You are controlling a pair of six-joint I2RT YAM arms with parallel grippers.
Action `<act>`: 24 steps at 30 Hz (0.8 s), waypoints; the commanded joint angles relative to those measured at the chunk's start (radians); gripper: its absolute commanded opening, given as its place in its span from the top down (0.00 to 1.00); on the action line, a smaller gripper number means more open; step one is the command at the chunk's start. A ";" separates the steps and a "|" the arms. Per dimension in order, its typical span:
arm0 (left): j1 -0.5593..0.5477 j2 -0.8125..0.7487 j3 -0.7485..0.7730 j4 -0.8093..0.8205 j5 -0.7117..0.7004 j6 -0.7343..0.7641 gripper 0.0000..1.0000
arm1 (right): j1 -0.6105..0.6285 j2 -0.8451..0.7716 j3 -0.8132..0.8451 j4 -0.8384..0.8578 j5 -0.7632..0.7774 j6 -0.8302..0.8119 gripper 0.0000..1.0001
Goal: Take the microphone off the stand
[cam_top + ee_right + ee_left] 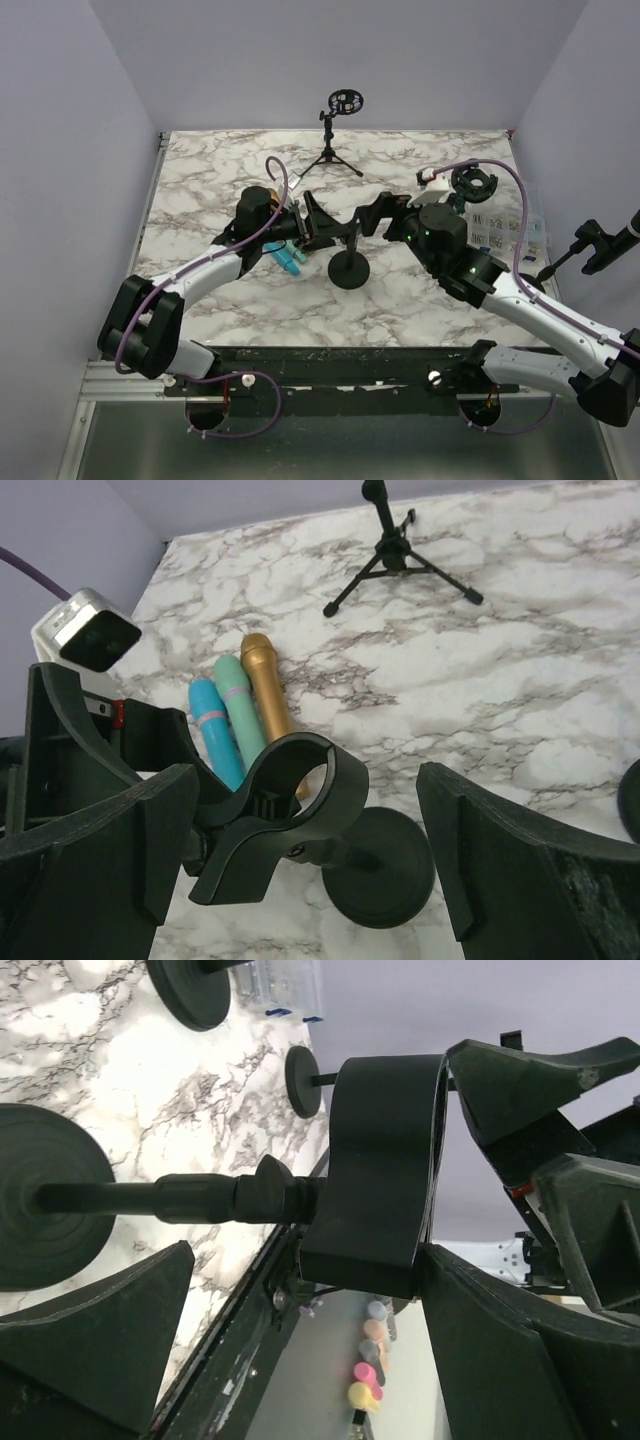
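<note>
Mid marbled worktop [220,300]: matte black stand [349,268], round disc base, C-shaped clip [290,800] empty. L hand [305,1260] and R hand [308,780] wide open either side of clip, gripping nothing. 3 smooth cylindrical mics [238,705] (blue, teal, gold) lie flat beside base, left-edge side. Tripod [330,150] at far edge.

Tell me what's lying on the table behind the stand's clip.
Behind the clip lie a blue microphone, a teal microphone and a gold microphone, side by side on the table. The clip covers their near ends, so their full length cannot be seen.
</note>
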 commanded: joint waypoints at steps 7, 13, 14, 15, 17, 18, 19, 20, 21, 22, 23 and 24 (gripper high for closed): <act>0.108 -0.235 -0.005 -0.298 -0.060 0.303 0.02 | 0.002 0.037 -0.040 -0.006 -0.093 0.265 0.00; 0.147 -0.288 0.172 -0.488 -0.008 0.445 0.01 | -0.012 0.050 -0.064 0.005 -0.091 0.345 0.00; 0.153 -0.295 0.198 -0.508 -0.001 0.457 0.02 | -0.018 0.047 -0.070 0.005 -0.089 0.369 0.00; 0.161 -0.301 0.220 -0.521 0.006 0.467 0.01 | -0.028 0.044 -0.078 0.007 -0.090 0.393 0.00; 0.175 -0.307 0.271 -0.558 0.014 0.491 0.01 | -0.048 0.031 -0.103 0.040 -0.109 0.432 0.01; 0.181 -0.308 0.302 -0.576 0.015 0.507 0.02 | -0.058 0.028 -0.118 0.057 -0.123 0.450 0.02; 0.186 -0.307 0.329 -0.596 0.013 0.525 0.02 | -0.067 0.025 -0.127 0.084 -0.135 0.470 0.03; 0.192 -0.304 0.362 -0.615 0.011 0.538 0.01 | -0.080 0.026 -0.135 0.095 -0.154 0.488 0.04; 0.194 -0.298 0.387 -0.636 0.006 0.554 0.01 | -0.092 0.032 -0.141 0.108 -0.172 0.507 0.06; 0.196 -0.293 0.414 -0.652 0.002 0.566 0.01 | -0.107 0.036 -0.148 0.120 -0.196 0.518 0.08; 0.196 -0.288 0.426 -0.661 -0.003 0.576 0.02 | -0.122 0.044 -0.155 0.132 -0.219 0.534 0.12; 0.197 -0.288 0.427 -0.654 -0.003 0.577 0.01 | -0.139 0.050 -0.161 0.142 -0.243 0.545 0.16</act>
